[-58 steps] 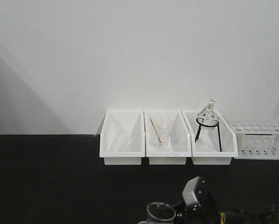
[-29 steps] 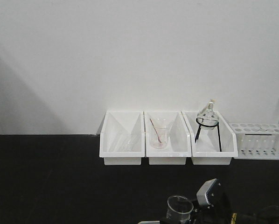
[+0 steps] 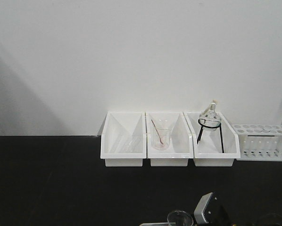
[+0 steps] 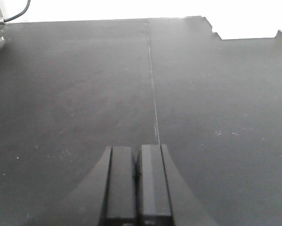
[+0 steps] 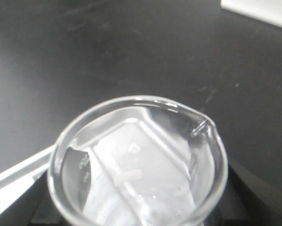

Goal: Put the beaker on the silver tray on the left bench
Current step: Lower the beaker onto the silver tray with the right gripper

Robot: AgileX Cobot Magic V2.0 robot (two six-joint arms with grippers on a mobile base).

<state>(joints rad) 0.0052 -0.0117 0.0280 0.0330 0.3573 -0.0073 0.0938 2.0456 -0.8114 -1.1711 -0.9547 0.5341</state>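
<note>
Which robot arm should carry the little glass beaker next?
The right one. The right pincer holds the beaker, so it can just carry it on. The left pincer is shut and empty over the black bench.

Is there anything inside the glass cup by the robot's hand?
Empty: looking down into the beaker, only clear glass and its white marks show, no liquid.
</note>
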